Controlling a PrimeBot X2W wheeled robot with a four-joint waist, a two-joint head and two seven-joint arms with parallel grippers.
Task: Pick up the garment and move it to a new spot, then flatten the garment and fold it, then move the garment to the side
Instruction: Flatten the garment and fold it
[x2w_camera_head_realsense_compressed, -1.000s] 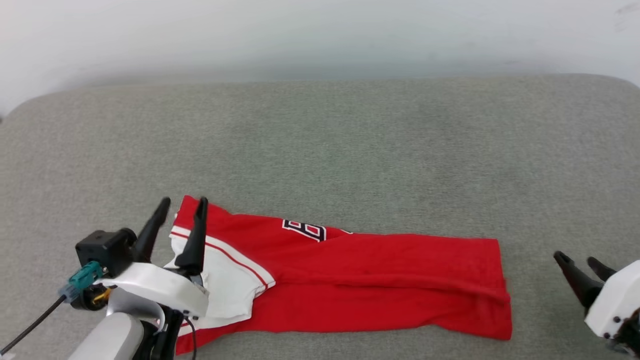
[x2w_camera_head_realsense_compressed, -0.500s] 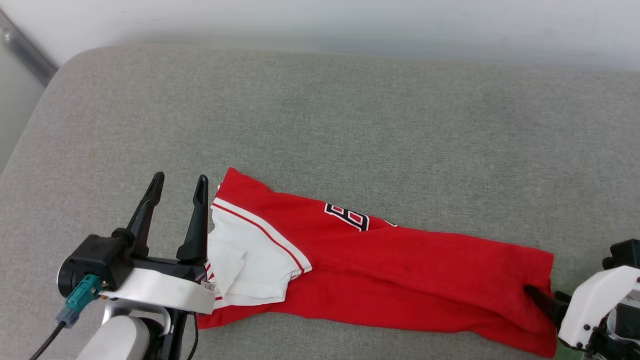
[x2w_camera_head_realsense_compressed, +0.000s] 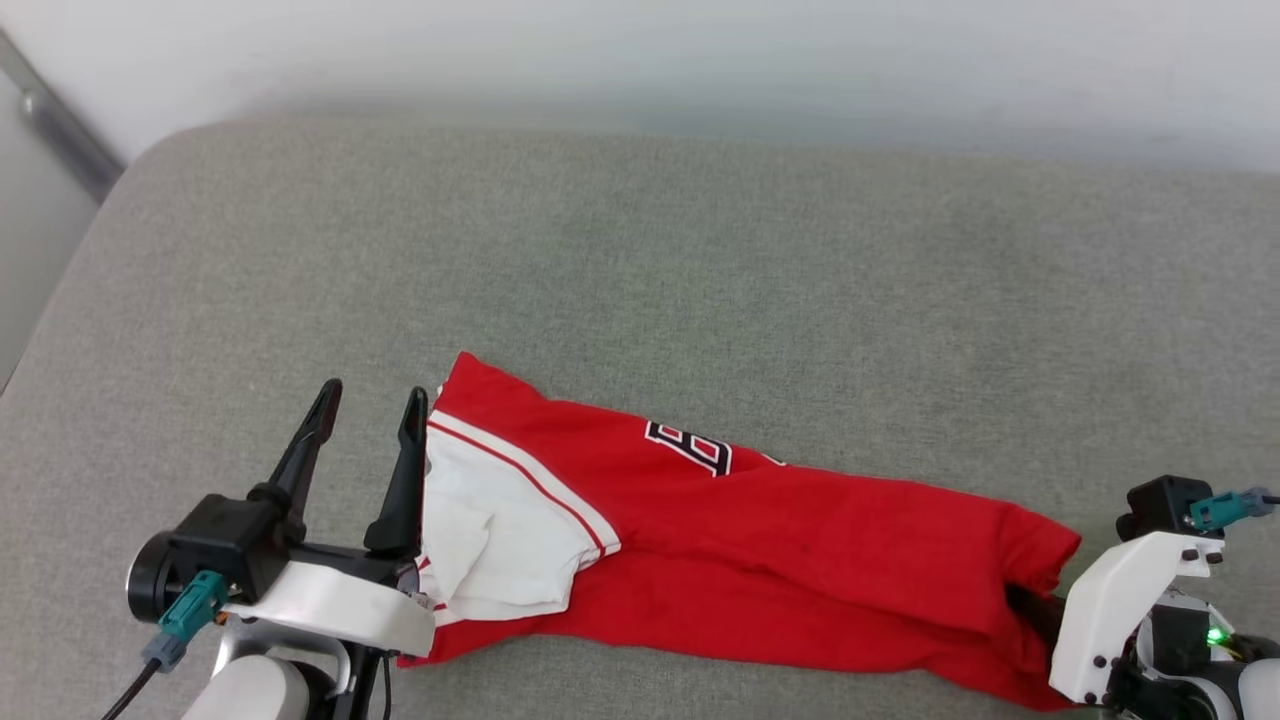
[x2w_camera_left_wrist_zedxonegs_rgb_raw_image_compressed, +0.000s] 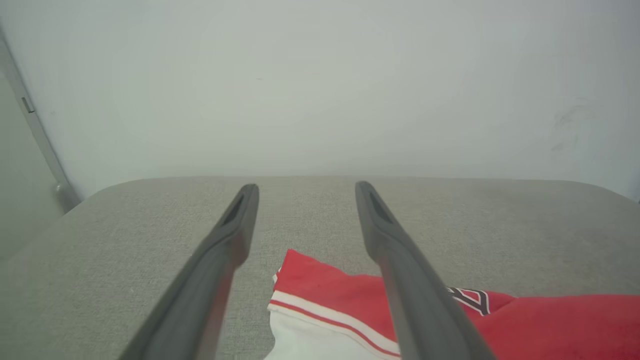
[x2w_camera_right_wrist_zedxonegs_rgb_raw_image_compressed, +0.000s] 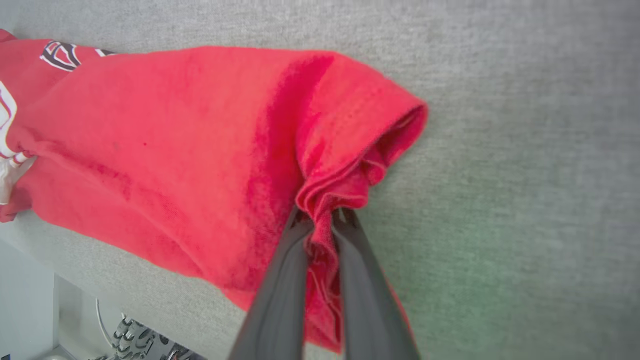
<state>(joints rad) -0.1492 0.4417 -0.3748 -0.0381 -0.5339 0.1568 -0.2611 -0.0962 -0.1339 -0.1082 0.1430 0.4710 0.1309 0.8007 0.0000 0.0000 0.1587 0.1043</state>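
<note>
Pinching the hem end of the jersey (x2w_camera_head_realsense_compressed: 800, 540) with jaws closed on the cloth, the right gripper (x2w_camera_right_wrist_zedxonegs_rgb_raw_image_compressed: 322, 217) seems to be starting the next fold of this long strip lying on the grey surface (x2w_camera_head_realsense_compressed: 700, 250), while the left gripper (x2w_camera_head_realsense_compressed: 370, 400), jaws apart beside the jersey's white sleeve (x2w_camera_head_realsense_compressed: 500, 530), stays empty.

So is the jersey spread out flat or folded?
Folded: the jersey lies in a long narrow band, layers doubled over, white sleeve on top.

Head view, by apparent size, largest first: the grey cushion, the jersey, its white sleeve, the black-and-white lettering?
1. grey cushion
2. jersey
3. white sleeve
4. lettering
None look alike in size.
</note>
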